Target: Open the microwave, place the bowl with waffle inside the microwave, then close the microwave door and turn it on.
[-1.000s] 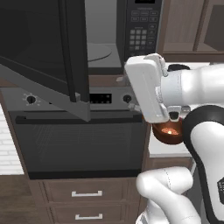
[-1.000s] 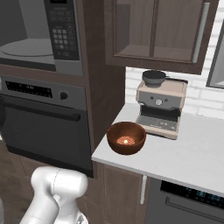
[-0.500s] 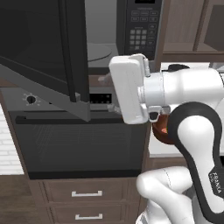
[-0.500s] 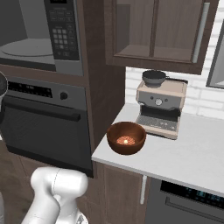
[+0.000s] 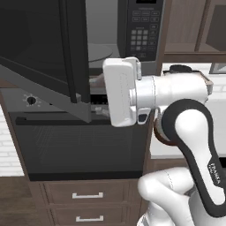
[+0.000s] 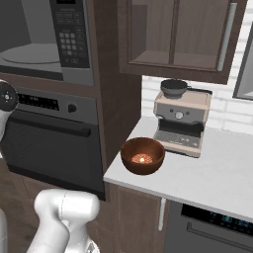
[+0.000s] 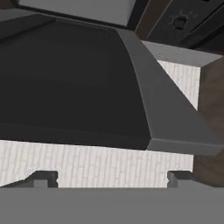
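Beside the swung-out microwave door (image 5: 48, 57), the gripper (image 7: 111, 178) hangs spread wide, empty; the bowl with waffle (image 6: 143, 155) sits on the counter (image 6: 217, 180).

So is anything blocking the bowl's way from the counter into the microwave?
Nothing visible blocks it. The microwave door is swung open, showing the bare turntable. The bowl with waffle sits on the counter beside the coffee machine, with open space toward the cavity.
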